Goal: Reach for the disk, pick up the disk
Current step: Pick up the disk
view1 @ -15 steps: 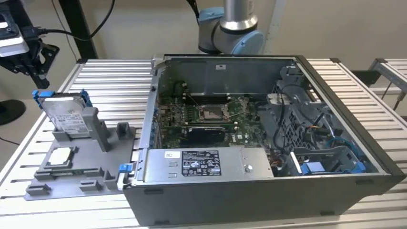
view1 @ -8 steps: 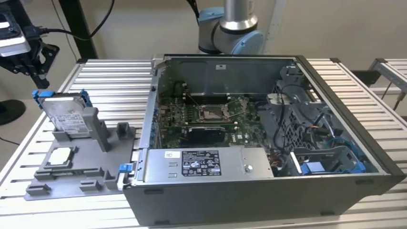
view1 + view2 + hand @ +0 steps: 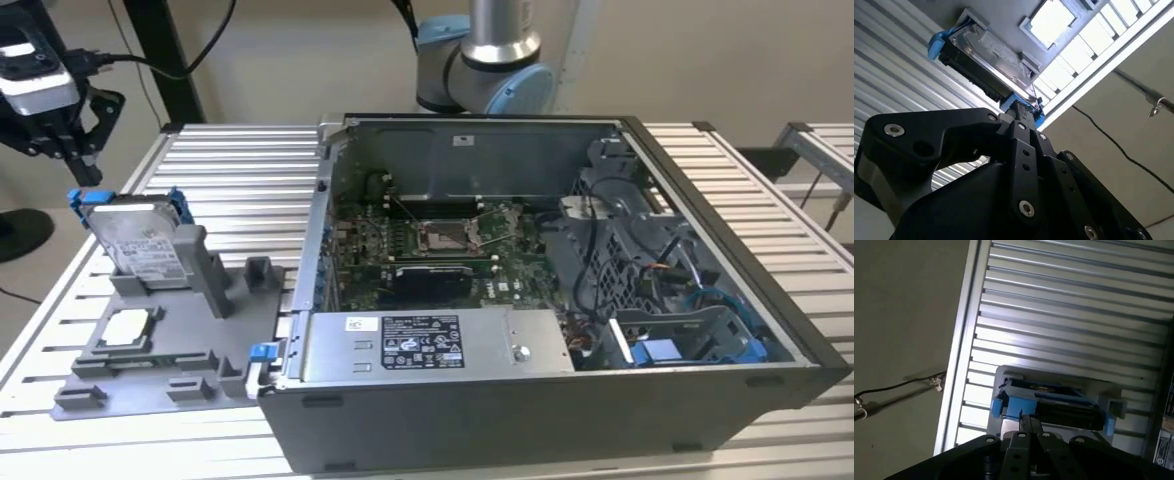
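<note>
Table (image 3: 227,170) of metal slats carries all things. Nearest, at the exterior view's right, stands an open PC case (image 3: 534,420) w/ a long grey box (image 3: 521,345) along its near wall & a green board (image 3: 441,240) deeper inside. At the exterior view's left, just beside the case, lies a grey holder (image 3: 147,370). A small white-silver chip (image 3: 124,325) sits in its near part. Farther back on the same holder the disk (image 3: 134,240) stands on edge, tilted back, label facing the camera, w/ blue rails (image 3: 83,200) at its sides. The pincer (image 3: 80,160) hangs above & a bit beyond the disk, near it but not touching. In both wrist views its fingers (image 3: 1021,125) look pressed together, i.e. closed & holding nothing. Farthest, behind the case, rises the arm (image 3: 487,60).
</note>
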Controlling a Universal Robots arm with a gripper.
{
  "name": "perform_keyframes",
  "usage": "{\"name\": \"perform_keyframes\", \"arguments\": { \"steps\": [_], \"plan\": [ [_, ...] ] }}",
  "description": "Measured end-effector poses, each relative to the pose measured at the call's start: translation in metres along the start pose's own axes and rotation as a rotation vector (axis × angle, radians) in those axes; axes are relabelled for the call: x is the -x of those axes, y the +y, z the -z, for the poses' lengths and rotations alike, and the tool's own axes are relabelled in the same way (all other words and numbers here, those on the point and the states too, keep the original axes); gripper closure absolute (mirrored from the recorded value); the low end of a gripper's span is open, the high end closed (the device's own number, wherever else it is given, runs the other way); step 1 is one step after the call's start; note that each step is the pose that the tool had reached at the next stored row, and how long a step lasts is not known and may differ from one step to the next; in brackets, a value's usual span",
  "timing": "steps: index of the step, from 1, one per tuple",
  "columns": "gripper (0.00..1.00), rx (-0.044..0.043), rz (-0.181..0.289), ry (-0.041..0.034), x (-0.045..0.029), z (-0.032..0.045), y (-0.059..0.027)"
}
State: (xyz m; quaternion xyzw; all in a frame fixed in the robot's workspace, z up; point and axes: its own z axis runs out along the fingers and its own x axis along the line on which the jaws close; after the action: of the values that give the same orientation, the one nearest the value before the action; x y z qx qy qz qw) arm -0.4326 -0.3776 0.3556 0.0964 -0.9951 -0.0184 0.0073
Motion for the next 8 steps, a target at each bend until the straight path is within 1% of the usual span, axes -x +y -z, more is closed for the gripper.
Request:
{"name": "perform_keyframes", "arguments": {
  "steps": [8],
  "plan": [
    [1.00, -0.0017, 0.144, 0.0051, 0.0000, 0.0000, 0.0000]
  ]
}}
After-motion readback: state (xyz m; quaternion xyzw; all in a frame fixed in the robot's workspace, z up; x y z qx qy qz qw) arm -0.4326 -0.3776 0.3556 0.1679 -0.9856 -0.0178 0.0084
